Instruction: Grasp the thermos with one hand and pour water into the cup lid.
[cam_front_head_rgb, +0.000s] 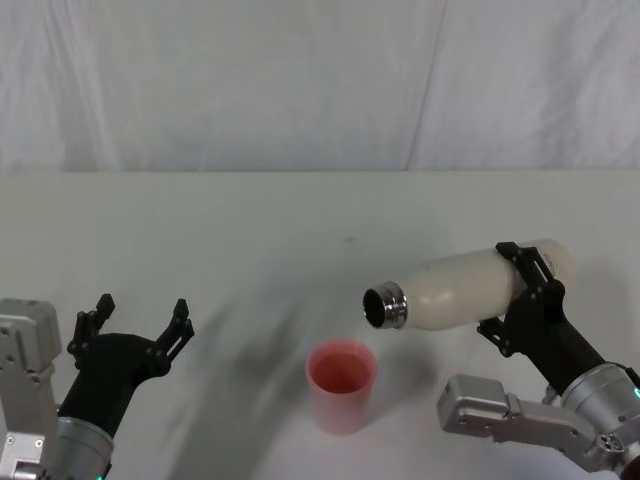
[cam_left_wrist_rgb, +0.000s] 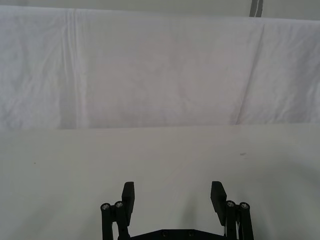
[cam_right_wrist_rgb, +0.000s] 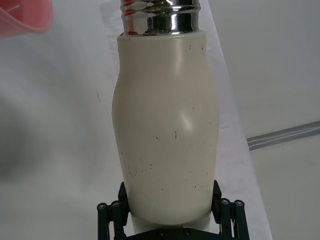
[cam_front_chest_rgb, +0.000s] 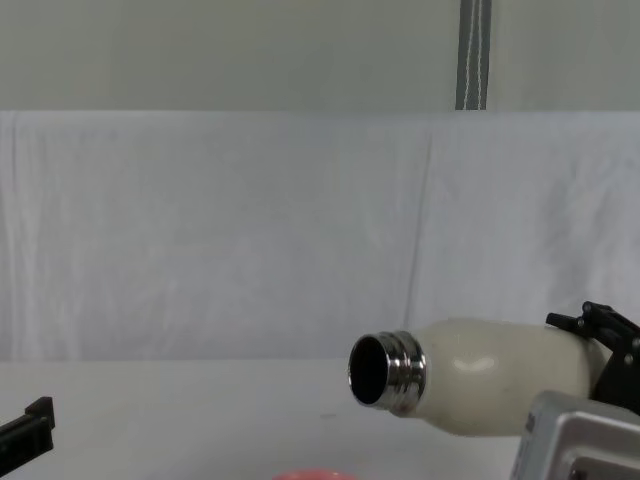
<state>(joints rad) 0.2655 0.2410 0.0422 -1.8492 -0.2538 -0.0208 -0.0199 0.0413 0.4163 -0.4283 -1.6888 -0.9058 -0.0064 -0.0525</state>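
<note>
Head view: the right gripper (cam_front_head_rgb: 528, 290) holds the thermos (cam_front_head_rgb: 470, 287) by its lower body, jaws closed on either side of it, and the bottle is tipped almost level. Its steel neck points toward the robot's left and hangs above and slightly to the right of the cup lid (cam_front_head_rgb: 341, 385). The pink cup lid stands upright on the table (cam_front_head_rgb: 250, 240), mouth up, below the neck but not straight under it. No stream shows between neck and cup — whether any water has left the bottle cannot be told.

The chest view shows the thermos (cam_front_chest_rgb: 480, 388) raised clear of the table with its open mouth about level with its base, and only the top of the cup lid (cam_front_chest_rgb: 312, 476) at the bottom edge. In the right wrist view the jaws press the thermos (cam_right_wrist_rgb: 165, 135) near its base.

The left gripper (cam_front_head_rgb: 135, 330) sits idle well to the left of the cup lid, jaws spread apart and holding nothing.

The step in hand looks like the pour itself. The next move likely calls for bringing the neck over the cup's mouth and tipping further — slowly, so the water does not overshoot the rim.
</note>
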